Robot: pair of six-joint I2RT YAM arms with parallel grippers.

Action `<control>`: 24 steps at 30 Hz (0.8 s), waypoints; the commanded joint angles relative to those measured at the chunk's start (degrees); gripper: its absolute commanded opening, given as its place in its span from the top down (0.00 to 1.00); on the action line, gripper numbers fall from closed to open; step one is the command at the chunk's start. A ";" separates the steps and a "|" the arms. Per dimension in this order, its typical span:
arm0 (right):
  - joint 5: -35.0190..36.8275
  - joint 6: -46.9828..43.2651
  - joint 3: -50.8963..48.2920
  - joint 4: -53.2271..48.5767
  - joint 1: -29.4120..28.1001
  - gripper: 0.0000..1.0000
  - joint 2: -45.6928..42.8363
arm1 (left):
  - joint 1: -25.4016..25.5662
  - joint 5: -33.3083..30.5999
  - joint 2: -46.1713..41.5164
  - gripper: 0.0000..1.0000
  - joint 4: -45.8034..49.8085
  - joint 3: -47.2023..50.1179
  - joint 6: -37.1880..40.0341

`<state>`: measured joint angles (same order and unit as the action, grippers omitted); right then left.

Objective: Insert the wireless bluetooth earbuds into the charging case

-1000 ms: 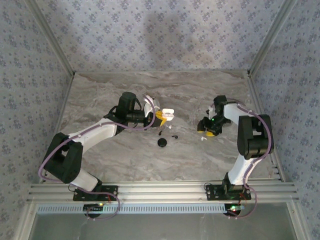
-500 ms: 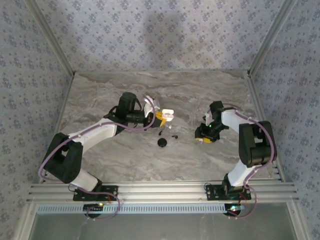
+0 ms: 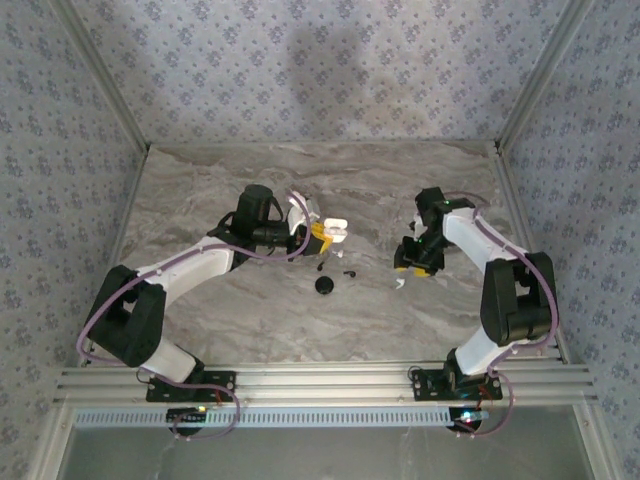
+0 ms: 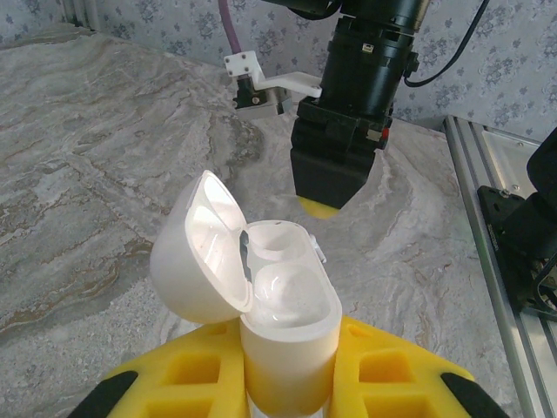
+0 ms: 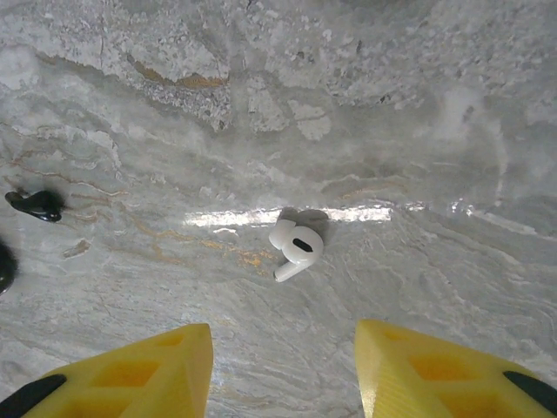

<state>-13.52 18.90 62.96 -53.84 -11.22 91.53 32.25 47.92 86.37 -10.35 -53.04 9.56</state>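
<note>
- We are reading the small white glossy plastic earbud (image 5: 296, 246) with its short stem as very light, hard and slippery. It is likely to skid or flick away under a careless pinch.
- It is lying on its side on the grey veined marble tabletop (image 5: 435, 104), just ahead of the right gripper (image 5: 283, 370) and well apart from the case.
- We are judging the safest hold to be across the rounded head, with the pads closing gently, since the thin stem alone is offering little to bear on.
- The right gripper's yellow blocky fingers (image 5: 157, 370) are standing spread and pinching nothing, with the bud lying in line with the gap between them.
- The left gripper (image 4: 289, 387) is pinching the base of the white glossy plastic charging case (image 4: 283, 305), whose hinged lid (image 4: 196, 261) is tipped back.
- The case is looking stiff and smooth, so a push from the bud could be twisting it in that grip.
- The left wrist view is giving us the case's two wells, both looking empty, which the overhead view is leaving too small to read.
- The right wrist view is giving us the bud's pose and its dark oval grille; from above it is only a white speck.
- The overhead view is giving us the spacing between the arms, and small black pieces (image 3: 325, 286) lying between them that we are unable to identify.
</note>
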 commanded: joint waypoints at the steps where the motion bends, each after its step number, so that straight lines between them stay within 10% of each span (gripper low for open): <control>1: 3.11 3.83 1.10 -3.14 -1.39 0.54 1.68 | -0.26 0.24 -1.10 0.81 -0.64 0.65 0.54; 24: -0.53 4.00 1.70 5.71 -3.25 0.56 10.78 | -0.42 -0.72 -1.37 0.81 0.42 0.48 1.16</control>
<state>-12.84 22.72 62.96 -49.10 -14.15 101.86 32.25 47.00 86.37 -10.26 -52.75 9.63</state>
